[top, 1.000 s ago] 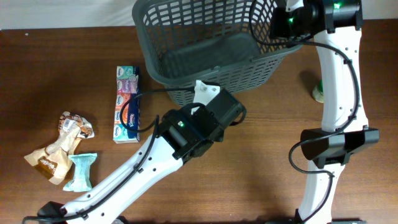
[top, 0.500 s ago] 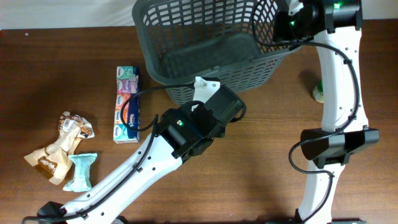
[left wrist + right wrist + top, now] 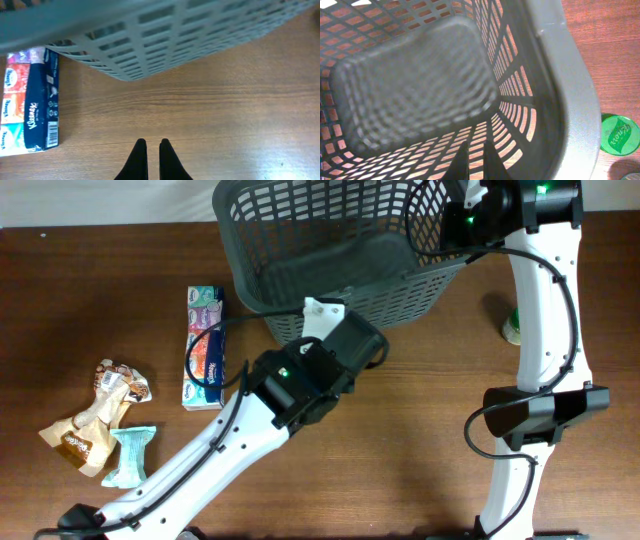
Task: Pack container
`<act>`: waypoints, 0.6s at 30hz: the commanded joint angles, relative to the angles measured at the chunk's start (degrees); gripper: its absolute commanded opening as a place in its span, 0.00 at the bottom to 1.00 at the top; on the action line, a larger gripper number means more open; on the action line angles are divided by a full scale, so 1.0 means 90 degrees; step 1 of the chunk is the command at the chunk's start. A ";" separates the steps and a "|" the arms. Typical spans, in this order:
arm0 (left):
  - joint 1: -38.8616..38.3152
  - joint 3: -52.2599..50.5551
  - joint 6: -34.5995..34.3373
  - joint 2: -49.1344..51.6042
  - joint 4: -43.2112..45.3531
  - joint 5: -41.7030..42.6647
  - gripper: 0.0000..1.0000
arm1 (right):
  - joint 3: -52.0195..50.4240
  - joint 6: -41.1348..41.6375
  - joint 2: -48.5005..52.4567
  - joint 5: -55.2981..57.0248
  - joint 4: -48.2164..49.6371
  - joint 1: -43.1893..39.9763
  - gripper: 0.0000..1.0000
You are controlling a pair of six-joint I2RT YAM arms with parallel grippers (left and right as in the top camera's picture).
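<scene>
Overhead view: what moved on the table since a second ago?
The left pincer, shut and empty, slid a little toward the dark grey basket. Nothing was grabbed or dropped. The right pincer, shut by the basket's wall, hardly budged. The tissue pack, snack wrappers and green-lidded jar stayed put.

— How do the views sit?
— Overhead looks straight down on the whole table [image 3: 60, 300]. Left wrist faces the basket [image 3: 165, 40] wall closely from outside; right wrist looks into that basket from its rim.
</scene>
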 commanded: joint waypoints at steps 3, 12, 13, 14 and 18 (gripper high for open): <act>0.0274 0.0087 0.0012 0.0022 0.0022 -0.0155 0.02 | -0.0034 0.0075 0.0049 0.0095 -0.0046 -0.0005 0.04; 0.0352 0.0087 0.0012 0.0022 0.0168 -0.0153 0.02 | -0.0034 0.0078 0.0049 0.0085 -0.0058 -0.0005 0.04; 0.0352 0.0087 0.0012 0.0022 0.0240 -0.0153 0.02 | -0.0034 0.0078 0.0049 0.0073 -0.0073 -0.0005 0.04; 0.0352 0.0087 0.0012 0.0022 0.0299 -0.0153 0.02 | -0.0034 0.0078 0.0049 0.0075 -0.0090 -0.0005 0.04; 0.0352 0.0087 0.0015 0.0024 0.0469 -0.0155 0.02 | -0.0034 0.0078 0.0049 0.0075 -0.0151 -0.0005 0.04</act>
